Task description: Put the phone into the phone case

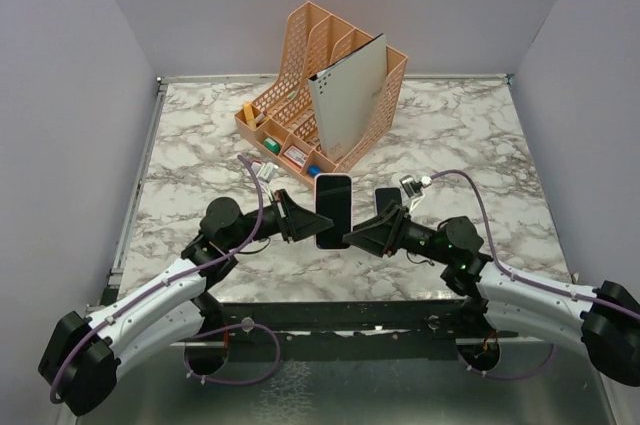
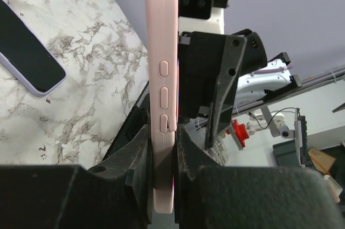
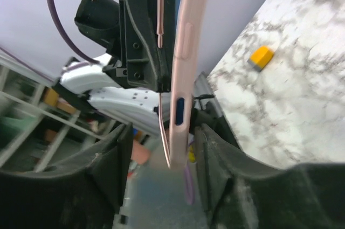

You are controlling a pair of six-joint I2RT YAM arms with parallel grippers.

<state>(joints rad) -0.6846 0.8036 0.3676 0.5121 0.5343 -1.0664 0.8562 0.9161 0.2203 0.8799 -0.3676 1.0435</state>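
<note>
Left gripper (image 2: pixel 163 148) clamped on one long edge of the pink phone case (image 2: pixel 161 51), held off the table. Right gripper (image 3: pixel 161 151) at the case's opposite edge, jaws apart, straddling it. Phone (image 2: pixel 27 56) flat on the marble table (image 2: pixel 97 78) just right of the case; orange organiser (image 1: pixel 330 85) behind the case

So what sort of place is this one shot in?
Probably a lab robot cell: a marble-patterned tabletop boxed in by plain lilac walls, a desk organizer as prop, and cluttered shelving beyond in the right wrist view.
</note>
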